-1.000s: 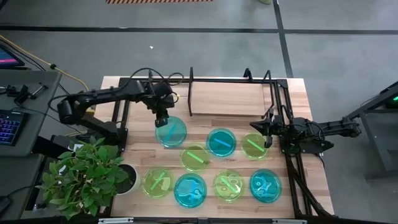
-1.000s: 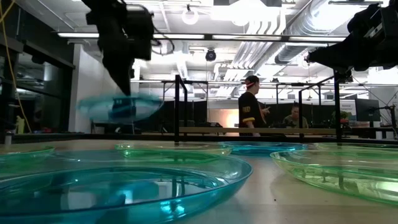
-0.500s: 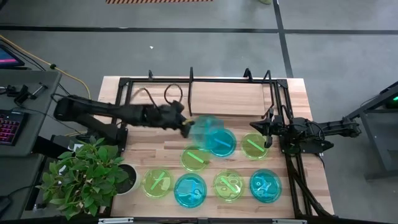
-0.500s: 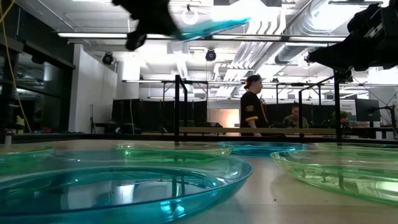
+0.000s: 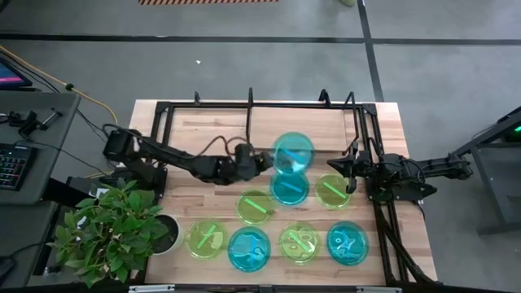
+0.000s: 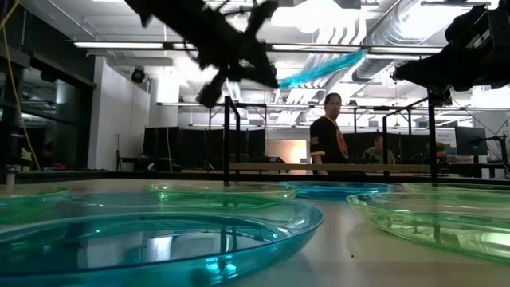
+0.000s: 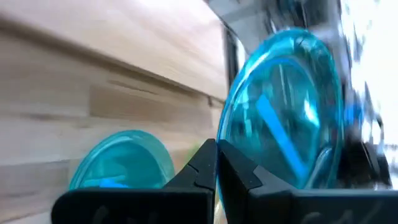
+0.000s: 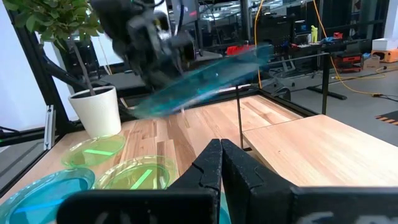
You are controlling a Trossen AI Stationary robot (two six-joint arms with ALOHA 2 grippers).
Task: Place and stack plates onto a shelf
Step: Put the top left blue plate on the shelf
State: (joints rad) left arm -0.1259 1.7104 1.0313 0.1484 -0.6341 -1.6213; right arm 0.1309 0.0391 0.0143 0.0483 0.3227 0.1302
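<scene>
Wood table (image 5: 195,183), seven plates lower frame. Left gripper (image 5: 262,159) clamps blue plate (image 5: 292,152) by rim, mid-frame, tilted, over shelf (image 5: 301,130) edge, likely airborne. Level plate before lowering, clear posts. Right gripper (image 5: 350,168) closed, empty, parked right.

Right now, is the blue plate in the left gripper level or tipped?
Tipped. In the low view the carried blue plate slants up to the right, clamped at its edge by the left gripper, in the air.

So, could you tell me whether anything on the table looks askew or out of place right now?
Only the blue plate in the left gripper: gripped by its rim, it hangs tilted in the air near the shelf. The seven other plates lie flat.
</scene>
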